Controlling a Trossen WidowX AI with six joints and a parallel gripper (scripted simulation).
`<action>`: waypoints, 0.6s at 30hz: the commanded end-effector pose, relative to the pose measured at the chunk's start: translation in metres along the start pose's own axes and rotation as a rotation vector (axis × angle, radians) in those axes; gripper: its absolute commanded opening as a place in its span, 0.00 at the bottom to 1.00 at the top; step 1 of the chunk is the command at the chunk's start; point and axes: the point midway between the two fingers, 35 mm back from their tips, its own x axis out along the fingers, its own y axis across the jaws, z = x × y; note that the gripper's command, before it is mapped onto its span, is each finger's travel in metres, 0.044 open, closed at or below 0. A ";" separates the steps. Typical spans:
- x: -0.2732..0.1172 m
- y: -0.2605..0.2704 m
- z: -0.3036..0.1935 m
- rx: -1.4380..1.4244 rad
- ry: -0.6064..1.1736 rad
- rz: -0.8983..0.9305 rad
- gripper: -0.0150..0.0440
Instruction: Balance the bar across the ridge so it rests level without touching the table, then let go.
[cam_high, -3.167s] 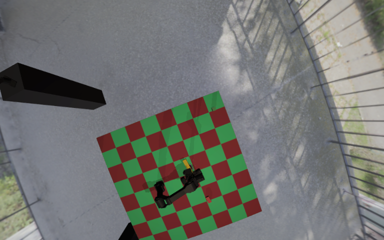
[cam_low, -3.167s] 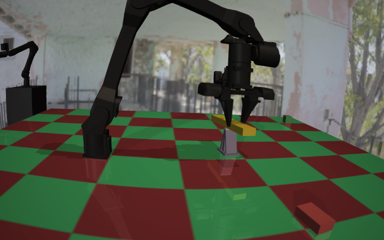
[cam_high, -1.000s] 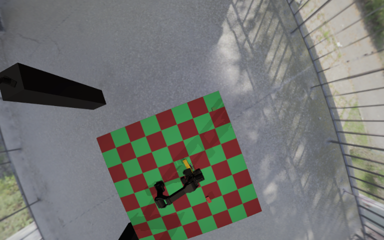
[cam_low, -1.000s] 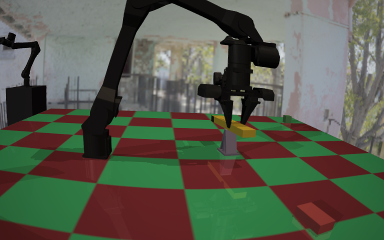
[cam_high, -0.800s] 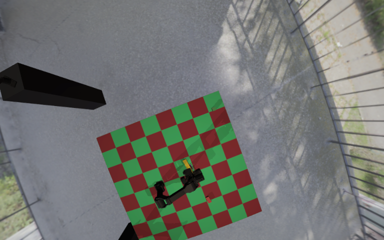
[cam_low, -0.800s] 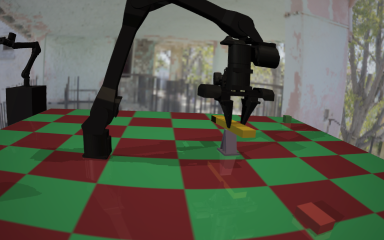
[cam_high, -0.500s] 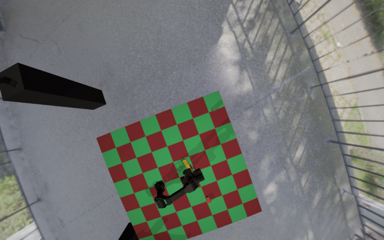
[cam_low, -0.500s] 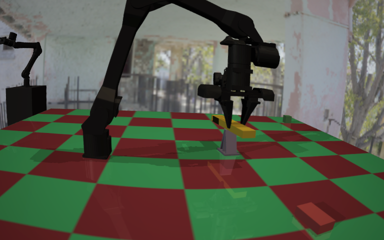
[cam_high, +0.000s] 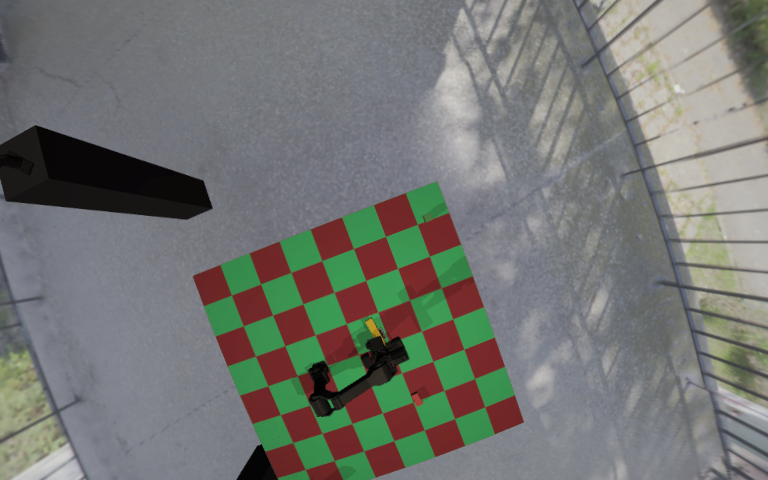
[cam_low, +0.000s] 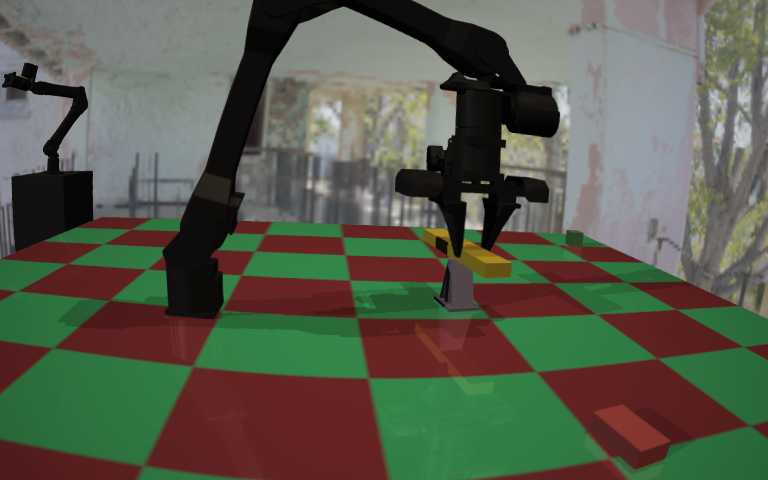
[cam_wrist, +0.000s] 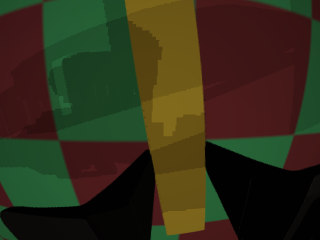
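Evidently the yellow bar (cam_high: 371, 326) (cam_low: 488, 262) (cam_wrist: 175, 100) is the thing to watch: it is up off the table (cam_high: 328, 268) (cam_low: 283, 345) (cam_wrist: 250, 110), directly over the grey ridge (cam_low: 459, 285), with its underside at or very near the ridge's top. Whether the two actually touch I cannot tell. The gripper (cam_high: 380, 346) (cam_low: 473, 253) (cam_wrist: 176, 151) is pinching the bar by its sides, one finger on each flank, and in the wrist view the grip sits toward one end, with much more bar running out past the fingers on the far side.

That off-centre hold is the main worry. While the fingers carry the load, the bar can look steady even if its middle is not over the ridge; on release the heavier side would dip, and the bar could tip down to the table or slide off. A dark band (cam_low: 441, 244) shows on the bar beyond the near finger — if it marks the middle, it seems to lie slightly off the ridge's top, though the slanting view makes that uncertain. Letting go too high would add a drop and a bounce, and fingers parting unevenly could drag the bar round.

Farther out from the ridge, the red block (cam_high: 416, 398) (cam_low: 630, 434) lies toward the exterior camera and the small green block (cam_high: 427, 217) (cam_low: 574, 237) stands well behind; neither threatens the bar.
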 end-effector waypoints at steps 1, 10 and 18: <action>0.000 0.000 0.000 -0.006 -0.003 0.002 0.25; 0.000 0.000 0.000 -0.006 -0.003 0.002 0.25; 0.000 0.000 0.000 0.000 0.000 0.000 0.25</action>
